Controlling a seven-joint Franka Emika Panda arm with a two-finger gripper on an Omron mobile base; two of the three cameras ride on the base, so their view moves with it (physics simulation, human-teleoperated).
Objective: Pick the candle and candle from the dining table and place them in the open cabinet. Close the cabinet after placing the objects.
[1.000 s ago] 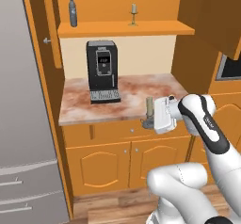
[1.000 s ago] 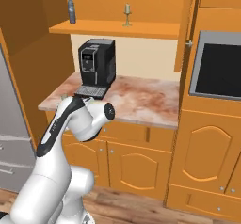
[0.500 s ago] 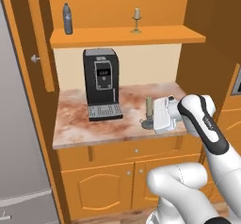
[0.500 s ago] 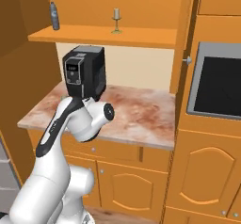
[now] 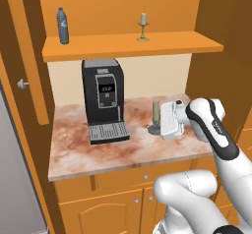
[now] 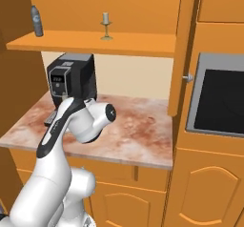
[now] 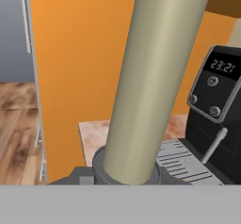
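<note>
My gripper (image 5: pixel 157 122) is shut on the olive candle (image 5: pixel 155 110), held upright by its dark grey round base just above the marbled counter (image 5: pixel 123 152), right of the coffee machine. In the hand view the olive candle (image 7: pixel 150 77) rises close in front of the camera. The pale candle (image 5: pixel 143 27) on its brass holder stands on the open cabinet's shelf (image 5: pixel 128 45); from the right base it appears as pale candle (image 6: pixel 106 25) on the shelf (image 6: pixel 95 41). Both cabinet doors (image 5: pixel 24 61) stand open. The dining table is out of view.
A black coffee machine (image 5: pixel 103 100) occupies the counter's left half. A grey-blue bottle (image 5: pixel 63 25) stands at the shelf's left end. The right cabinet door (image 6: pixel 183 54) juts out beside a built-in oven (image 6: pixel 219 95). A grey fridge (image 5: pixel 15 179) is at far left.
The whole picture has shifted and grown: the base has driven closer to the cabinet and counter. The gripper still holds the olive candle the same way.
</note>
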